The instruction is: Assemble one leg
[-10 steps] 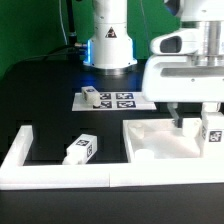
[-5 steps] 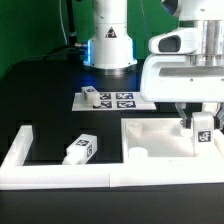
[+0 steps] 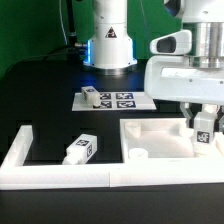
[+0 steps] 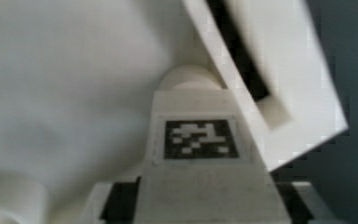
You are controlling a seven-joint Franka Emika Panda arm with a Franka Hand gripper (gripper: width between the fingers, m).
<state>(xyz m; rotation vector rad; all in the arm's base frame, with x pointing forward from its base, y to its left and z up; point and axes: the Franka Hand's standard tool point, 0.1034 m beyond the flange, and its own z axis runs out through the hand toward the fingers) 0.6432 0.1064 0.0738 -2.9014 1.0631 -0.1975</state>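
Starting at the exterior view's left, a white raised rail is bordering the black table, and just inside it a spare leg-like block is lying on its side with its tag facing up and toward the camera. Farther back, toward the middle, the marker board is lying flat in front of the robot's base, with another small tagged block sitting at its left end. Moving right, the large square panel with its raised rim is resting on the table, and over its near right corner the gripper is holding the leg upright, fingers closed narrowly on its upper part so that the tagged face is looking toward the camera. The leg's long axis is running vertically, straight down from the hand, and its lower end appears to be at or just above the panel's surface near that corner; I cannot tell whether it is touching. In the wrist view the leg is filling the middle of the picture, tapering away from the camera toward the pale panel beneath, with the rim running just beside it. To my eye the coming move depends on the leg being straight above its seat in that corner.
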